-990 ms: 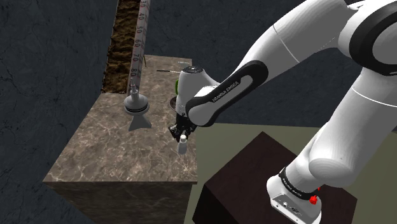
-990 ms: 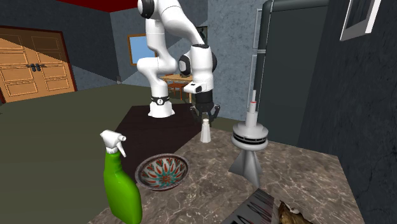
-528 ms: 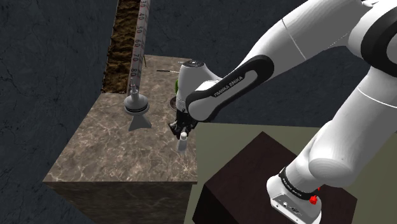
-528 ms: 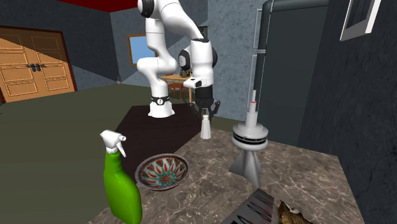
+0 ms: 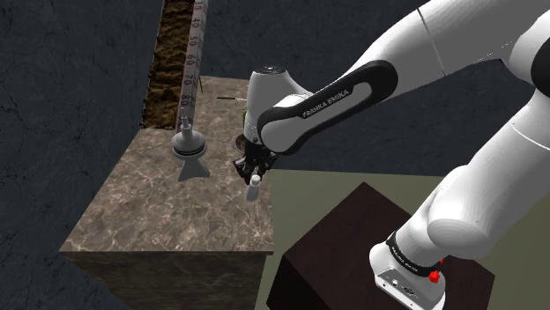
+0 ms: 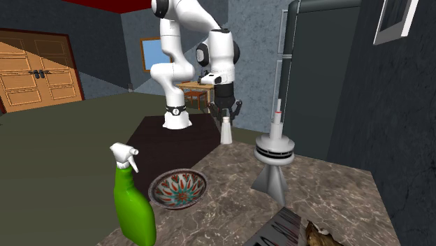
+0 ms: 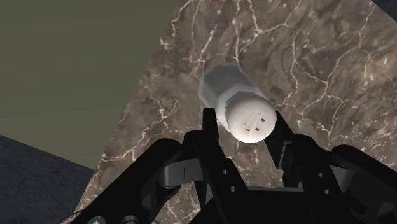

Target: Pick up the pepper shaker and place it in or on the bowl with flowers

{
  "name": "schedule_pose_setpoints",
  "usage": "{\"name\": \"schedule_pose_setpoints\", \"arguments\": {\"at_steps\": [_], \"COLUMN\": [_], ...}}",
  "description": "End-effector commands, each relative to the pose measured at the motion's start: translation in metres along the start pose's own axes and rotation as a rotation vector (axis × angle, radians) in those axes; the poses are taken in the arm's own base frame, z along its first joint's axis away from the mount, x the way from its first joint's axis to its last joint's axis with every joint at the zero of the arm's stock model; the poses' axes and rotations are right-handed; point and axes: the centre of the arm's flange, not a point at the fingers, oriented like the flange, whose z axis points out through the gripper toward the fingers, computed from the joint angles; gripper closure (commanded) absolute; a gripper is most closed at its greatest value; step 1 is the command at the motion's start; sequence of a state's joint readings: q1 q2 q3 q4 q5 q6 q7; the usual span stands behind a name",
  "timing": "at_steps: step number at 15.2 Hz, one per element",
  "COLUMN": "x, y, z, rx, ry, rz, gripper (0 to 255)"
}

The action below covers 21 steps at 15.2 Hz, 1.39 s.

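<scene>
A white pepper shaker (image 6: 226, 131) hangs a little above the marble counter (image 6: 328, 203), near its edge. My black gripper (image 6: 226, 117) is shut on the shaker's top end, and the perforated cap (image 7: 252, 121) sits between the two fingers (image 7: 210, 124). In the shoulder view the shaker (image 5: 254, 188) hangs below the gripper (image 5: 252, 174), over the counter's right edge. The bowl with the red and teal flower pattern (image 6: 179, 189) rests on the counter, nearer the second exterior camera and to that view's left of the shaker.
A green spray bottle (image 6: 133, 206) stands beside the bowl at the counter's edge. A grey flared stand with a tall tube (image 6: 272, 157) rises at the second exterior view's right of the shaker. A dark box (image 5: 370, 238) carries the arm's base.
The gripper has risen with the shaker clasped in it, lifting the shaker off the counter. The bowl and bottle have not moved.
</scene>
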<state>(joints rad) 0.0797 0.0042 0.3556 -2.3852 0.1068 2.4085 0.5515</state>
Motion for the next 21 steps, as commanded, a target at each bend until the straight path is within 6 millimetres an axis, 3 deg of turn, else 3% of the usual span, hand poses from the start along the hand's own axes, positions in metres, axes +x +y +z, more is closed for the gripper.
{"name": "schedule_pose_setpoints", "arguments": {"at_steps": [1,11,21], "x": [-0.001,-0.002,0.113], "y": [-0.001,-0.005,0.054], "z": [-0.011,-0.059,-0.082], "rx": [0.000,0.000,0.000], "ry": [0.000,0.000,0.000], "rz": [0.000,0.000,0.000], "gripper": [255,255,255]}}
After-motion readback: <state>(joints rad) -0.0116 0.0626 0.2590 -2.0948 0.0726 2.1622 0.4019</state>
